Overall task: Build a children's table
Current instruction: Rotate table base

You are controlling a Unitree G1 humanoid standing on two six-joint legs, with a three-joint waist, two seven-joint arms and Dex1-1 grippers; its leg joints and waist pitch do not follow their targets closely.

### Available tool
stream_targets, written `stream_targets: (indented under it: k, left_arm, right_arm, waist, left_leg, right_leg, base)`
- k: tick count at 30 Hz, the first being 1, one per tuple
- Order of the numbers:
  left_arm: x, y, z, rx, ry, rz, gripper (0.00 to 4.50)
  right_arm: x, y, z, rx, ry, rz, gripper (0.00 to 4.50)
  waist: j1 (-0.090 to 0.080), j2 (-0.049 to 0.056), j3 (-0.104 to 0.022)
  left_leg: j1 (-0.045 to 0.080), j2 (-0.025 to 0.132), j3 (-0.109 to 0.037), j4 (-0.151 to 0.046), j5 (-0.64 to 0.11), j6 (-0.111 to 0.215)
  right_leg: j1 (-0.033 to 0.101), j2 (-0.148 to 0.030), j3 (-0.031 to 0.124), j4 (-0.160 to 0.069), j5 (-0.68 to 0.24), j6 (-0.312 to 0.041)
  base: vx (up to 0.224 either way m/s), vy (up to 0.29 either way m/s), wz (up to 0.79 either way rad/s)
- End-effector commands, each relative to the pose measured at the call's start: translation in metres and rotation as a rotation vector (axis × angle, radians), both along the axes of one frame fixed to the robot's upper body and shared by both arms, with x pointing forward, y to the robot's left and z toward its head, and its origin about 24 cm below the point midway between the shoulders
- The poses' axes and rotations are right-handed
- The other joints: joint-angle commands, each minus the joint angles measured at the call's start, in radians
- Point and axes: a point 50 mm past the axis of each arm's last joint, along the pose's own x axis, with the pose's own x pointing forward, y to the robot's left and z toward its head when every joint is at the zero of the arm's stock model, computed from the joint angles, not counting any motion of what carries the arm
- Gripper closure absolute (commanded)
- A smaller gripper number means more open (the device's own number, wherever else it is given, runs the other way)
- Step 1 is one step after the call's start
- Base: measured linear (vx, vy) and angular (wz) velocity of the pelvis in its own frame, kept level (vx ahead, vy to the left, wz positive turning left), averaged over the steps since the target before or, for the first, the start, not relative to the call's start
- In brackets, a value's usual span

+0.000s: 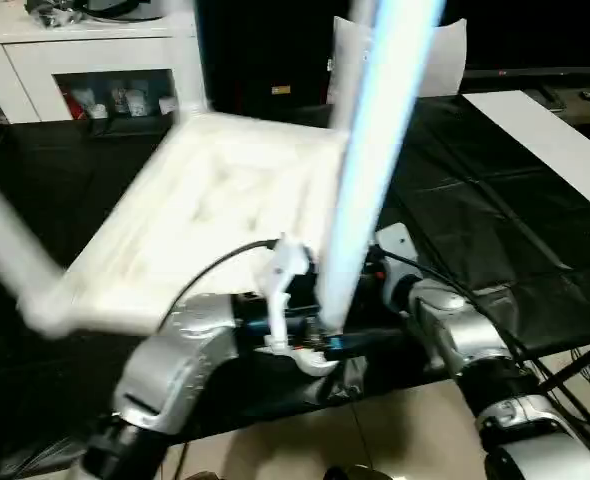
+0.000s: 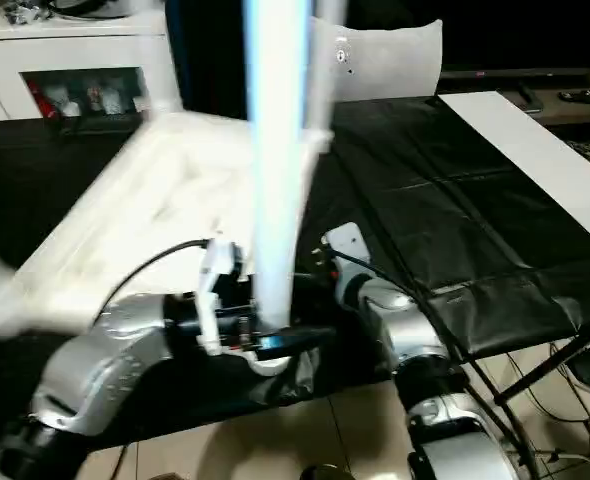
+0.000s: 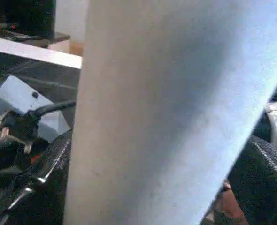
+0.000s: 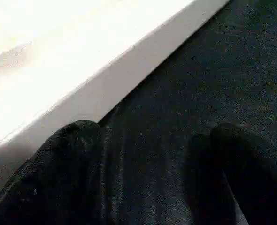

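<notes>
The white table top (image 1: 215, 210) lies upside down on the black cloth, ribbed side up. One white leg (image 1: 10, 255) sticks up from its near left corner. A second leg (image 1: 370, 150) stands nearly upright at the near right corner. My left gripper (image 1: 320, 335) is shut on its lower end, and in the left wrist view the tube (image 3: 166, 112) sits between both black fingers (image 3: 49, 183). My right gripper (image 4: 152, 140) is open over the cloth beside the top's white edge (image 4: 105, 89), with nothing between its fingers.
The black cloth (image 1: 475, 230) covers the work surface to the right. A long white board (image 1: 555, 140) lies at the far right. A grey-white cushion (image 2: 395, 55) stands at the back, and a white cabinet (image 1: 75, 60) at the back left.
</notes>
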Motion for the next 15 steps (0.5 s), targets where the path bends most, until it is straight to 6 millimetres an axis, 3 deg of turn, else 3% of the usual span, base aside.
stream_targets:
  k: [1,8,11,15]
  left_arm:
    - [0.006,-0.011,0.007,-0.006,-0.060,0.024,0.05]
    - [0.031,-0.008,0.009,0.031,-0.131,0.237,0.05]
    - [0.043,0.001,0.008,0.082,-0.167,0.327,0.05]
    - [0.040,0.002,0.008,0.074,-0.178,0.306,0.05]
  right_arm:
    - [0.001,0.015,0.007,0.047,-0.028,0.078,0.00]
    - [0.004,-0.002,0.010,0.027,-0.056,0.012,0.00]
    - [0.004,-0.022,0.014,0.023,-0.076,-0.036,0.00]
    - [-0.002,-0.039,0.016,0.016,-0.094,-0.031,0.00]
  waist:
    - [0.010,0.007,-0.067]
    - [0.015,0.003,-0.072]
    - [0.016,0.003,-0.070]
    - [0.028,0.001,-0.069]
  left_leg:
    - [0.001,0.018,-0.006,-0.072,-0.262,0.014]
    - [-0.006,0.018,-0.006,-0.070,-0.214,0.029]
    - [-0.004,0.015,-0.005,-0.069,-0.231,0.033]
    - [0.000,0.017,-0.005,-0.069,-0.238,0.036]
  right_leg:
    - [0.060,-0.052,0.046,-0.086,-0.418,-0.125]
    - [0.065,-0.052,0.048,-0.077,-0.344,-0.139]
    - [0.063,-0.053,0.045,-0.083,-0.390,-0.127]
    - [0.060,-0.054,0.045,-0.090,-0.439,-0.100]
  base:
    - [0.000,0.000,0.00]
    - [0.000,0.000,0.00]
    - [0.000,0.000,0.00]
    - [0.000,0.000,0.00]
